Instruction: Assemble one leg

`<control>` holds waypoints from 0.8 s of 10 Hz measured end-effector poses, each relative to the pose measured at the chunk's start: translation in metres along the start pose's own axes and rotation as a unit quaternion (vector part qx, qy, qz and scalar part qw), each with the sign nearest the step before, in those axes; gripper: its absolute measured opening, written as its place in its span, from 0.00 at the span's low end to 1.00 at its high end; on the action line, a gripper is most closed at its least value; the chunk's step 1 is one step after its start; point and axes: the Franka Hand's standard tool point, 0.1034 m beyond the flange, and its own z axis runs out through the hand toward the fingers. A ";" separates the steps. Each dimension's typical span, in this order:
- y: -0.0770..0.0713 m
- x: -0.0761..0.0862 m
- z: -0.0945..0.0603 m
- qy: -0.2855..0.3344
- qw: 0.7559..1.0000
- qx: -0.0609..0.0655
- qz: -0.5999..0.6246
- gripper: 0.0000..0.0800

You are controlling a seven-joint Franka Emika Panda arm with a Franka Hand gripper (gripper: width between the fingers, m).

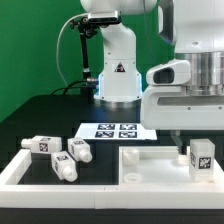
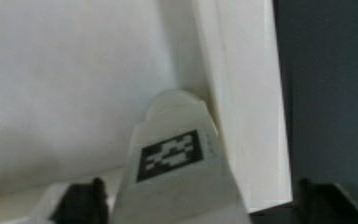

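One leg, a white post with a black-and-white tag, stands upright in the corner of the white square tray-like piece nearest the exterior view's right. My gripper hangs straight over it. In the wrist view the leg stands against the tray's raised rim. It lies between my gripper's dark fingertips, with a gap showing on each side. The jaws stand open around it. Three more legs lie loose at the exterior view's left.
The marker board lies behind the tray, in front of the robot base. A white rimmed frame borders the loose legs at the front left. The table top is black and the backdrop is green.
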 end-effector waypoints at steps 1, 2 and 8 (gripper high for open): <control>0.000 0.000 0.000 0.000 1.000 0.000 0.006 0.48; 0.001 0.000 0.001 -0.001 0.999 0.000 0.051 0.48; 0.000 0.001 0.001 -0.004 0.889 0.001 0.457 0.36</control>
